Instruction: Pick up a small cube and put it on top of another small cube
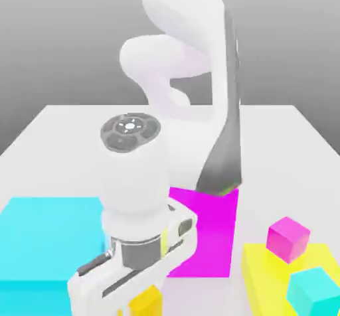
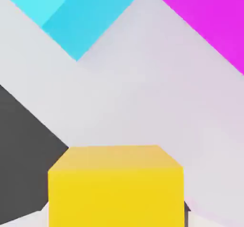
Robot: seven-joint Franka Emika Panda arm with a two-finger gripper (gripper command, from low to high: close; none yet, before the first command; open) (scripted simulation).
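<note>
The gripper (image 1: pixel 143 301) sat low at the near table edge, between the big cyan block (image 1: pixel 50 241) and the magenta block (image 1: pixel 206 232), fingers pinched on the small yellow cube (image 2: pixel 116 188); a firm hold it needed before any lift; the small magenta cube (image 1: pixel 288 238) looked a likely landing spot
</note>
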